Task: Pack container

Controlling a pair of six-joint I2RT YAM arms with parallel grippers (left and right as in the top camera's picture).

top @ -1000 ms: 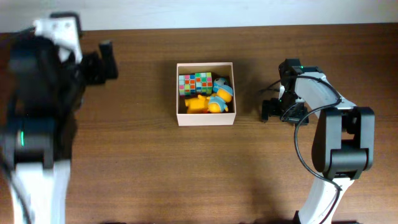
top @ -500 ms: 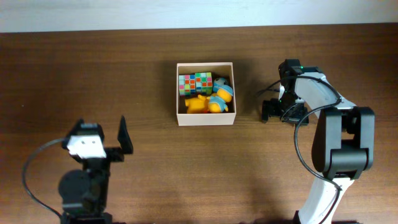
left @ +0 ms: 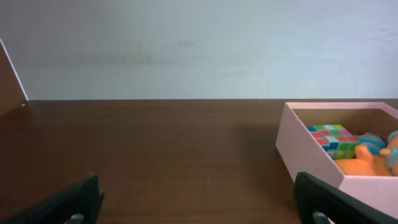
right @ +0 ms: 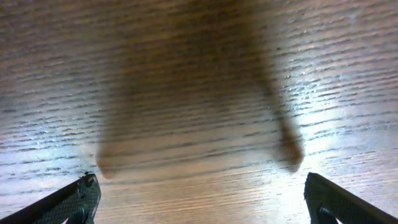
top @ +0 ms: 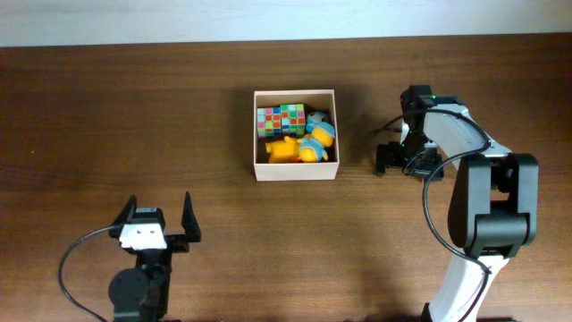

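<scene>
The container [top: 296,170] is a square white-walled box at the table's middle. Inside lie a multicoloured cube [top: 281,119], a yellow toy [top: 284,150] and a blue-and-yellow toy [top: 317,134]. My left gripper [top: 159,202] stands open near the front left, well away from the box, nothing between its fingers. In the left wrist view the container [left: 309,149] sits ahead to the right, the cube [left: 333,138] showing inside, and the left gripper [left: 202,208] frames bare wood. My right gripper [top: 405,161] points down at the table just right of the box, open; the right gripper [right: 202,202] sees only wood grain.
The brown wooden table [top: 179,107] ends at a pale wall [top: 286,18] along the back. A black cable [top: 76,255] loops beside the left arm's wrist. The right arm's base [top: 487,224] stands at the front right.
The left arm has swung from the back left down to the front left and is now held lower there, still well above the table. The right arm and the box have not moved.
</scene>
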